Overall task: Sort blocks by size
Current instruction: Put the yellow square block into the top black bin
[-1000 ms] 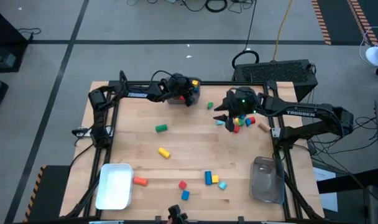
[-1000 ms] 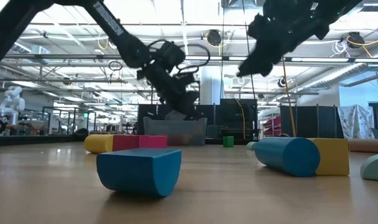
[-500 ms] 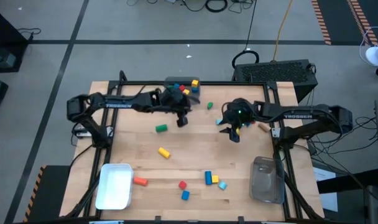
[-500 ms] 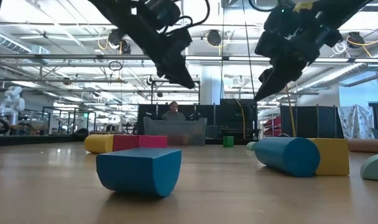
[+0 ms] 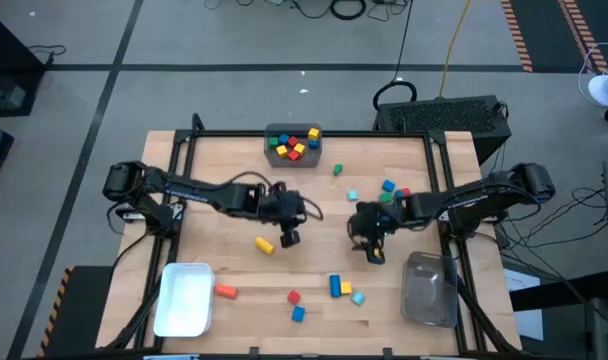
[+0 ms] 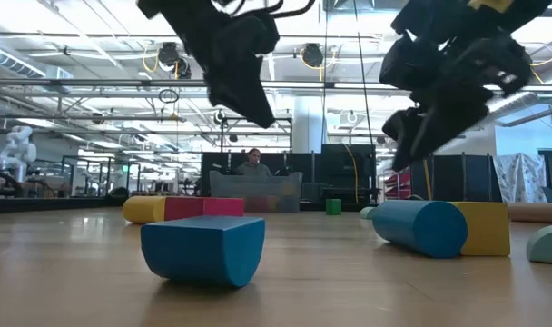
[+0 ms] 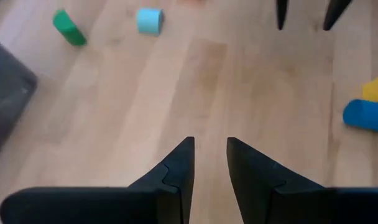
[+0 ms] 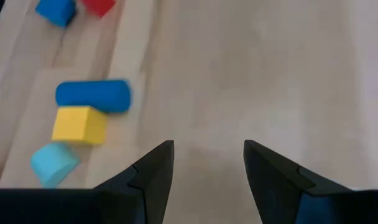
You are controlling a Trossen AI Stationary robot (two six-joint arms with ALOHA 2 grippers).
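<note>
1. Your left gripper (image 5: 289, 237) hangs over the middle of the table with its fingers (image 7: 176, 171) parted by a narrow gap and nothing between them; the yellow cylinder (image 5: 264, 244) lies just beside it.
2. Your right gripper (image 5: 375, 255) hovers right of centre, its jaws set wider apart and also empty, near the clear bin (image 5: 430, 290).
3. Just ahead of the right gripper lie a blue cylinder (image 8: 93, 96), a yellow cube (image 8: 79, 124) touching it, and a cyan block (image 8: 53, 163) next to that.
4. More blocks are scattered: an orange one (image 5: 225, 292) beside the white bin (image 5: 183, 299), a red one (image 5: 293, 297), a blue one (image 5: 298, 313), and several already in the grey bin (image 5: 293, 144) at the far edge.
5. Expect these pieces to be light, rigid and smooth. Take cubes across two flat faces; take cylinders across the flat ends or squarely over the round, since they will likely roll.
6. The high view gives you the whole layout and both bins. The low view shows a half-round blue block (image 6: 202, 252) with its curved side down, a shape the high view hides.
</note>
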